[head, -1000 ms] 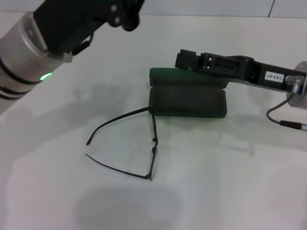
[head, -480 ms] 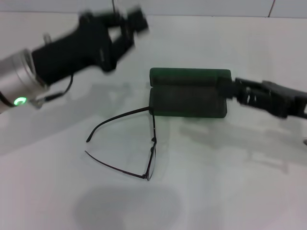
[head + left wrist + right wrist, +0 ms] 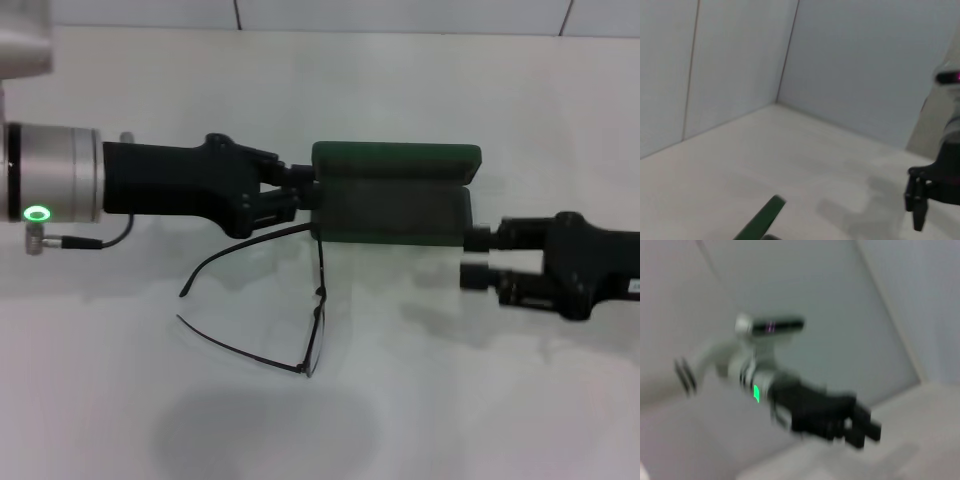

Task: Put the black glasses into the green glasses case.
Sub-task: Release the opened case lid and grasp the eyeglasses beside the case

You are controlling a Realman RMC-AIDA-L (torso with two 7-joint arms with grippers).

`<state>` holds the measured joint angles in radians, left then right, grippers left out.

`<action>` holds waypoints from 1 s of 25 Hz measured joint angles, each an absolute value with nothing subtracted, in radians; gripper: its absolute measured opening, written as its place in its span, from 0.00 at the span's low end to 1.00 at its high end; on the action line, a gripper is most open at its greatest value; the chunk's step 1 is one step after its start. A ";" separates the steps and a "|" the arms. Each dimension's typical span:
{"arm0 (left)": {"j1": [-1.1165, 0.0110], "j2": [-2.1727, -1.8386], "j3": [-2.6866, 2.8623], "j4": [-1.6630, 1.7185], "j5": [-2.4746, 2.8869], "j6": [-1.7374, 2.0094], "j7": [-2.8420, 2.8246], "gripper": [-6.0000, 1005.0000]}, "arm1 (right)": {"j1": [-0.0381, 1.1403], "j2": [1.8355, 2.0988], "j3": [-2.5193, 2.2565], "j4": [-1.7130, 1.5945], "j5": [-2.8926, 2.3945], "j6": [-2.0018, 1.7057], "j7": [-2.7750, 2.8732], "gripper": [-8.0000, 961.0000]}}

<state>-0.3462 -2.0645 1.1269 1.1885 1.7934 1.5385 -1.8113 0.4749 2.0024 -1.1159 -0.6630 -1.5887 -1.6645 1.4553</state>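
The green glasses case (image 3: 395, 212) lies open in the middle of the table in the head view, its lid (image 3: 396, 158) raised at the back. The black glasses (image 3: 318, 305) lie on the table just in front of the case's left end, temple arms unfolded and pointing left. My left gripper (image 3: 296, 192) is open and empty at the case's left end, above the farther temple arm. My right gripper (image 3: 474, 256) is open and empty at the case's right end. The left wrist view shows a case edge (image 3: 761, 220) and the right gripper (image 3: 916, 200) farther off.
The white table (image 3: 480, 400) reaches to a tiled wall (image 3: 400, 14) at the back. The right wrist view shows my left arm (image 3: 805, 407) with its green light, before the robot's body and the wall.
My left arm has swung down from the far left to the case's left end. My right gripper has moved from over the case's lid to its right end, nearer the front.
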 joint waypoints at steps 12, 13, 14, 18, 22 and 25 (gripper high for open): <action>-0.335 -2.089 1.020 1.295 1.790 1.530 -1.904 0.24 | 0.524 2.015 -1.184 -0.987 -1.826 -1.653 1.441 0.50; -0.333 -2.089 1.002 1.282 1.787 1.528 -1.900 0.24 | 0.540 2.015 -1.197 -1.018 -1.849 -1.652 1.441 0.50; -0.334 -2.089 0.995 1.276 1.787 1.528 -1.898 0.24 | 0.560 2.015 -1.215 -1.045 -1.876 -1.652 1.441 0.50; -0.339 -2.086 0.919 1.200 1.748 1.527 -1.867 0.24 | 0.695 2.015 -1.318 -1.137 -2.007 -1.643 1.442 0.50; -0.337 -2.084 0.835 1.096 1.642 1.532 -1.794 0.24 | 0.859 2.020 -1.437 -1.174 -2.134 -1.580 1.443 0.49; -0.329 -2.082 0.730 0.924 1.463 1.566 -1.665 0.24 | 0.960 2.022 -1.520 -1.174 -2.202 -1.535 1.442 0.49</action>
